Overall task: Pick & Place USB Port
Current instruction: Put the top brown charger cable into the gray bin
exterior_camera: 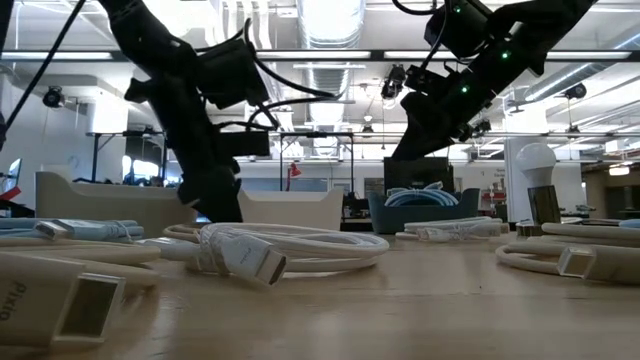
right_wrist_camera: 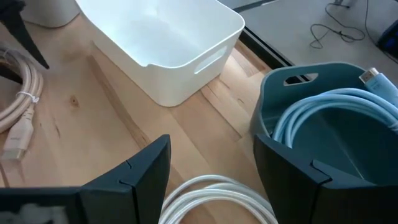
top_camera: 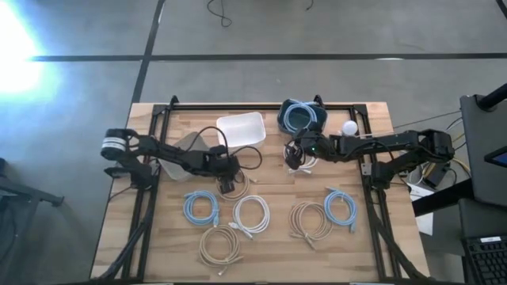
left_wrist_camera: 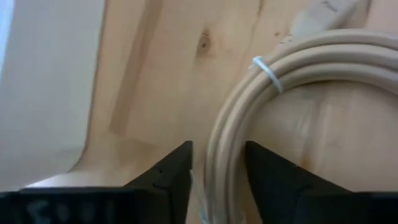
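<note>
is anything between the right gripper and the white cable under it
Nothing visible. The right gripper is open, above the white cable, and the coil shows in the gap between its fingers. The white bin and the blue bin stand farther off, not between them.

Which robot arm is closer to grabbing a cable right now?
Probably the left. The left gripper is down at the table with its open fingers either side of a beige cable. The right gripper hangs open above a white cable.
</note>
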### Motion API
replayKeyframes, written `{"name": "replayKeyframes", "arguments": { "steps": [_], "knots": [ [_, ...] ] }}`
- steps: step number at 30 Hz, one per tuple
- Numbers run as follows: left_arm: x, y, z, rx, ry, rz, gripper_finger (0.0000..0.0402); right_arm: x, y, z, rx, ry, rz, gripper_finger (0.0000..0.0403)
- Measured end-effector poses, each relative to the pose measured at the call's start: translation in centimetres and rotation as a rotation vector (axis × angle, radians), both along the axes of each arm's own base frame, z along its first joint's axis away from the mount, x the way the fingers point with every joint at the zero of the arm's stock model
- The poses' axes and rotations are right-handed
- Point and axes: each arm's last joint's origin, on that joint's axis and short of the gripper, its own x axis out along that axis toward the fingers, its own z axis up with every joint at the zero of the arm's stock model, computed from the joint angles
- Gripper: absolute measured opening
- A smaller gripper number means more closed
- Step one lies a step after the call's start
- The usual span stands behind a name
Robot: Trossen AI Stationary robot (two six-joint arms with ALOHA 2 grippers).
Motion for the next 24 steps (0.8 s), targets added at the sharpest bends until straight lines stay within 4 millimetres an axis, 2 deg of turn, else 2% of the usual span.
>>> {"name": "replayKeyframes", "arguments": {
  "steps": [7,18,24],
  "knots": [
    [0.1,-0.1,0.4,-0.019,-0.004,-0.026,0.0032,0.0,0.0,0.0,0.0,-0.001,0.0,0.0224],
    [0.8,-1.3,5.3,0.017,-0.119,-0.047,0.0039,0.0,0.0,0.0,0.002,-0.003,-0.002,0.0224],
    [-0.8,-1.8,9.2,0.267,-0.148,0.075,0.0035,0.0,0.0,0.0,0.001,-0.003,-0.002,0.0224]
  ]
}}
